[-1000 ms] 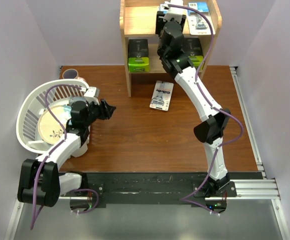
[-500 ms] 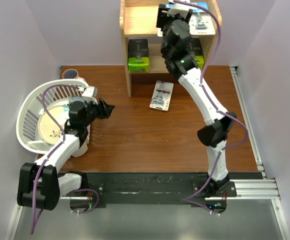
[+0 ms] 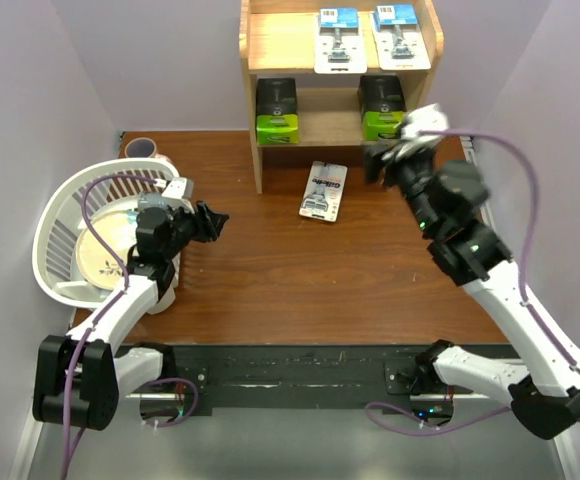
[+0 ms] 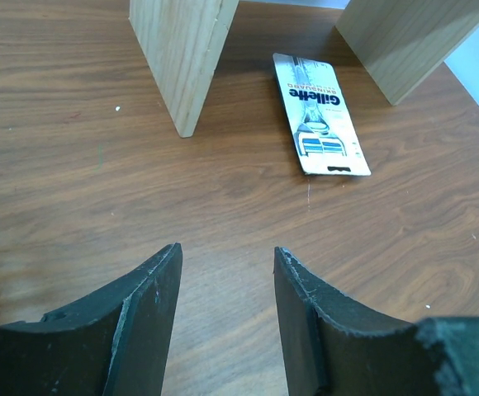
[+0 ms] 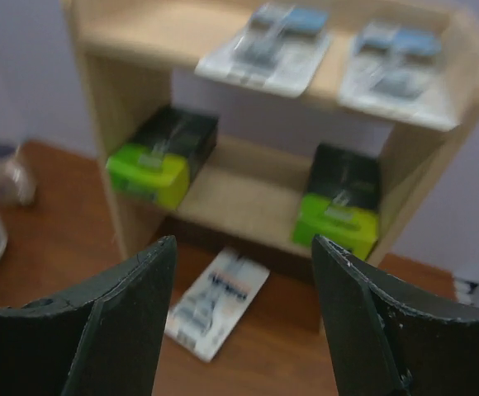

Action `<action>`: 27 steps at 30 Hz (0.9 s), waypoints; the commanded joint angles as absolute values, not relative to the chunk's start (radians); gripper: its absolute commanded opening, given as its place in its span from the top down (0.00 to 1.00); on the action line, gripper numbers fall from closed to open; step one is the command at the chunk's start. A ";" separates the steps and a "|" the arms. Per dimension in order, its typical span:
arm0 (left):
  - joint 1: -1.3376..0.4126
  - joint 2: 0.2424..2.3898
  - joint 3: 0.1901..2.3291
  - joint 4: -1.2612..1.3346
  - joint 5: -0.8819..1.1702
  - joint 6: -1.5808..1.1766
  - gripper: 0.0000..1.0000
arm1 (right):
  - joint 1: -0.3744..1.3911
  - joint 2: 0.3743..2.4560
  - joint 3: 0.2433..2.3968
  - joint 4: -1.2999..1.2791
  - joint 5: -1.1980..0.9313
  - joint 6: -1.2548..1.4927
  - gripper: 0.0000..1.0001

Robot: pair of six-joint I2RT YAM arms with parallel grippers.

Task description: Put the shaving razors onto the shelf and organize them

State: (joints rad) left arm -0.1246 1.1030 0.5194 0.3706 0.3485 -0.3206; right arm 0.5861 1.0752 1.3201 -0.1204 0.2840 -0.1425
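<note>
The wooden shelf (image 3: 270,40) stands at the back. Two white-and-blue razor cards (image 3: 339,40) (image 3: 400,37) lie on its top tier. Two black boxes with lime-green ends (image 3: 276,110) (image 3: 382,108) sit on the lower tier. A third card (image 3: 323,190) lies flat on the table in front of the shelf, also seen in the left wrist view (image 4: 320,115) and blurred in the right wrist view (image 5: 216,301). My right gripper (image 3: 375,165) hangs open and empty off the shelf's right front, facing it. My left gripper (image 3: 218,218) is open and empty over the table, left of the loose card.
A white plastic basket (image 3: 55,215) holding a plate (image 3: 100,250) sits at the left, with a cup (image 3: 140,148) behind it. The shelf's side panel (image 4: 182,58) reaches the table near the loose card. Walls close in both sides; a metal rail (image 3: 490,230) runs along the right edge.
My right arm has drawn back from the top tier, down and to the right, leaving a razor card there; its jaws have widened. The left arm has hardly moved.
</note>
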 commanded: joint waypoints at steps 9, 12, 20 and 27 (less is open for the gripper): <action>-0.095 1.101 0.542 0.362 0.356 -0.298 0.46 | 0.589 1.357 0.957 -0.056 0.003 -0.460 0.16; -0.086 1.103 0.538 0.356 0.356 -0.291 0.46 | 0.586 1.492 1.032 -0.020 0.037 -0.495 0.14; -0.060 1.108 0.552 0.336 0.359 -0.281 0.46 | 0.577 1.772 1.238 0.029 0.068 -0.548 0.12; -0.040 1.108 0.560 0.322 0.362 -0.281 0.46 | 0.566 1.968 1.393 0.009 0.091 -0.580 0.12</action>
